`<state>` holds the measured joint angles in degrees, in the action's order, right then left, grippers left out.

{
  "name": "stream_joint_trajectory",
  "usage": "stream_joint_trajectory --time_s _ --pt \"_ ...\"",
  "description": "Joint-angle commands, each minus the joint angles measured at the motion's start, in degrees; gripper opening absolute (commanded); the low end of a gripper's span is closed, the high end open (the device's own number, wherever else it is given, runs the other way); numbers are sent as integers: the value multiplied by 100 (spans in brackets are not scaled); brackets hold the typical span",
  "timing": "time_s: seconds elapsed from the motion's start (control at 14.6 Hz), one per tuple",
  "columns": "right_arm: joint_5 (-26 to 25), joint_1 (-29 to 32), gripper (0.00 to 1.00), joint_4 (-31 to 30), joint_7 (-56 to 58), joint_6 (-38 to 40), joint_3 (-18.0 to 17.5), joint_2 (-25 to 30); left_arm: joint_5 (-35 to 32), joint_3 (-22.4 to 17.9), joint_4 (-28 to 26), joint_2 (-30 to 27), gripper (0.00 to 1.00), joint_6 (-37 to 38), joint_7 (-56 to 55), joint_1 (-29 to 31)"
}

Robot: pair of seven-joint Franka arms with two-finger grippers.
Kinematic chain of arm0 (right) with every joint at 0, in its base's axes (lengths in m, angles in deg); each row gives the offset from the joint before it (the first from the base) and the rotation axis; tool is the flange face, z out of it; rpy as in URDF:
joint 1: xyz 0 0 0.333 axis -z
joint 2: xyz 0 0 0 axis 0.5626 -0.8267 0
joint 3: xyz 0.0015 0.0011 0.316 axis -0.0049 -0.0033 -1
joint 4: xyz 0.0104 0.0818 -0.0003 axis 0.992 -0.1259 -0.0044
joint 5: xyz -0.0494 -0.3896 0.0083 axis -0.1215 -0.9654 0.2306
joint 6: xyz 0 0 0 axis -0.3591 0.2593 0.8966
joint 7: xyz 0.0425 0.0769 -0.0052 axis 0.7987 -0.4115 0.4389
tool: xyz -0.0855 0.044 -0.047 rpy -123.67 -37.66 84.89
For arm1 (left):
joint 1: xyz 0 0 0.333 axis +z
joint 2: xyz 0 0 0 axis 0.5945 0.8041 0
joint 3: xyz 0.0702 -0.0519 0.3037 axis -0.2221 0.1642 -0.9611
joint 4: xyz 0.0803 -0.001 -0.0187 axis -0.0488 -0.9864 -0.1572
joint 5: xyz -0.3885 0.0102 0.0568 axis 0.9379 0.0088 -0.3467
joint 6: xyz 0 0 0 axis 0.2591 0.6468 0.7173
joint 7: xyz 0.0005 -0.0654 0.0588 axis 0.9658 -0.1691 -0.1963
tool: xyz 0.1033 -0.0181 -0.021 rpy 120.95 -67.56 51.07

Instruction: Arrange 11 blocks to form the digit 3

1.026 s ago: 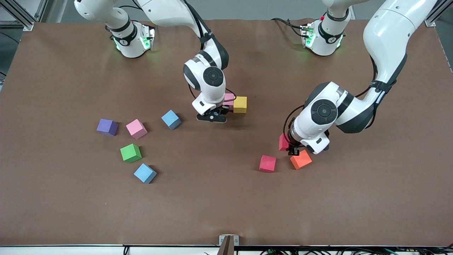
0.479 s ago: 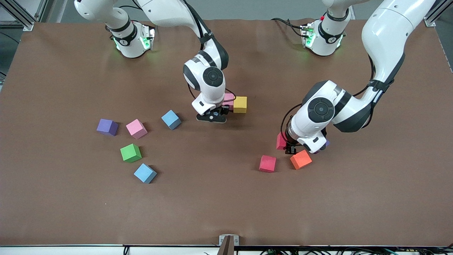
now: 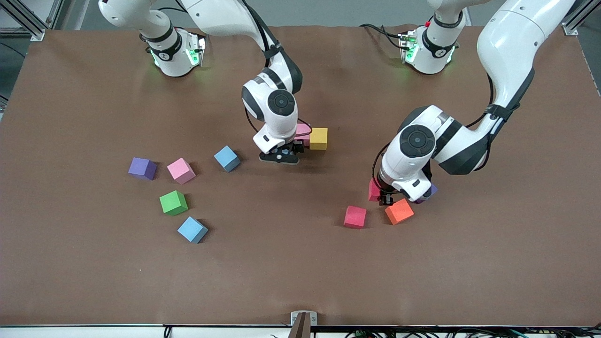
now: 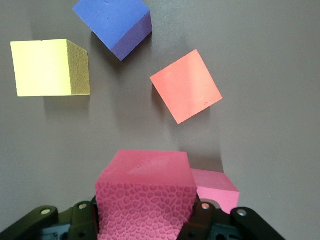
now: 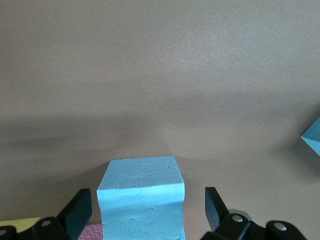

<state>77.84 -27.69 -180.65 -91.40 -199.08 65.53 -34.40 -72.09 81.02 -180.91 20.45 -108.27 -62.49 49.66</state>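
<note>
The right gripper (image 3: 280,157) stands spread around a small matte light blue cube (image 5: 141,200) beside the pink cube (image 3: 304,129), at eight o'clock of the yellow cube (image 3: 319,138), likely starting a digit 3 bar, while the left gripper (image 3: 386,199) pinches a red cube (image 4: 145,200), lifted at ten o'clock of the orange cube (image 3: 399,211), probably next.

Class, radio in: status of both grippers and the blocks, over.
Right gripper open around light blue block, beside pink block and yellow block. Left gripper shut on red block.

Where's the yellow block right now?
The yellow block sits on the table near its middle, touching a pink block just beside the right hand, nearer the robots than the red and orange blocks.
</note>
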Motion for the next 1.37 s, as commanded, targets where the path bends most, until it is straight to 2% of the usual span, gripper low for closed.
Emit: stream_joint_trajectory --time_s 0.0,0.41,0.55,0.68,0.75,1.09,1.3 --pt "-68 153 100 -119 108 30 14 309 -120 17 -35 -45 47 10 -124 0" --pt "-60 672 100 -267 -93 451 31 1037 -85 26 -9 -53 47 -174 -142 44" --pt "-68 690 100 -339 -715 618 390 1250 -41 26 -9 -45 47 -315 -142 53" --pt "-95 673 100 -32 -832 1704 820 1215 -40 26 -18 -45 47 -315 -142 61" --pt "-112 673 100 22 -832 1857 918 1224 -40 26 -18 -45 47 -315 -142 61" --pt "-112 690 100 -249 -893 1701 1147 1469 -40 26 -26 -44 47 -324 -133 79" --pt "-86 690 100 -1301 -1034 763 1262 2056 -40 26 -26 -36 47 -324 -133 79"
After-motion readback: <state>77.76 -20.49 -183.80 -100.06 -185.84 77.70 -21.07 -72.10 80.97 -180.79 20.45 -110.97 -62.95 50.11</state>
